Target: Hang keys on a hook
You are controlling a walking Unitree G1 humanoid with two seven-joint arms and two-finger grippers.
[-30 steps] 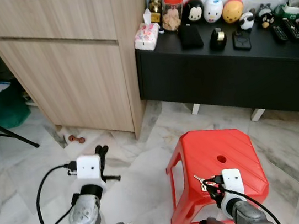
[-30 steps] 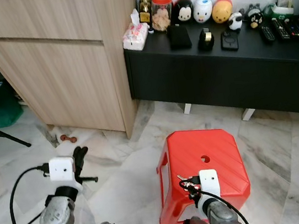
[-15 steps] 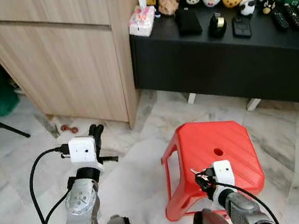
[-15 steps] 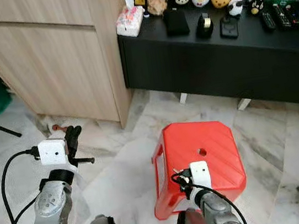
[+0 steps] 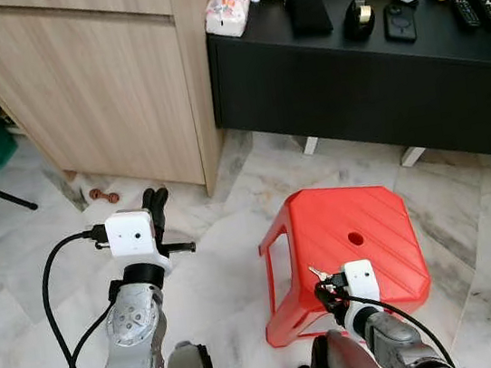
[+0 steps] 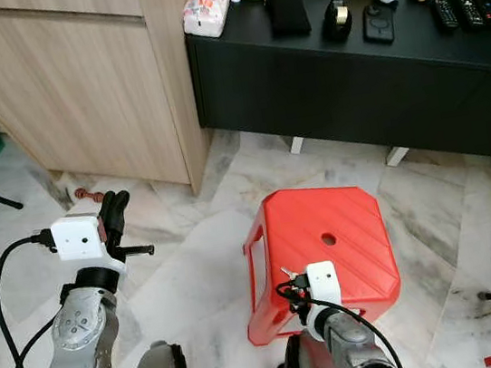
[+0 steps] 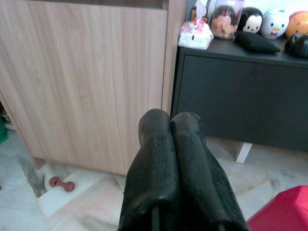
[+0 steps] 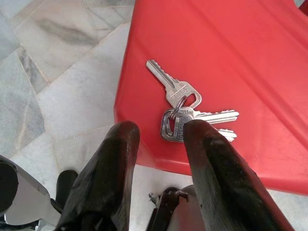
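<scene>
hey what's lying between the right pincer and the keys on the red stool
Nothing. In the right wrist view the open right pincer hovers just short of the keys, with bare red stool beneath.

Keys (image 8: pixel 185 113) on stool (image 5: pixel 363 241); cabinet (image 5: pixel 93 77) left of console (image 5: pixel 369 84).

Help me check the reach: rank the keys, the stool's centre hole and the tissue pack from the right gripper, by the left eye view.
1. Keys, at the right gripper, on the red stool's front edge.
2. Centre hole, mid-stool.
3. Tissue pack, far on the black cabinet's left end.
</scene>
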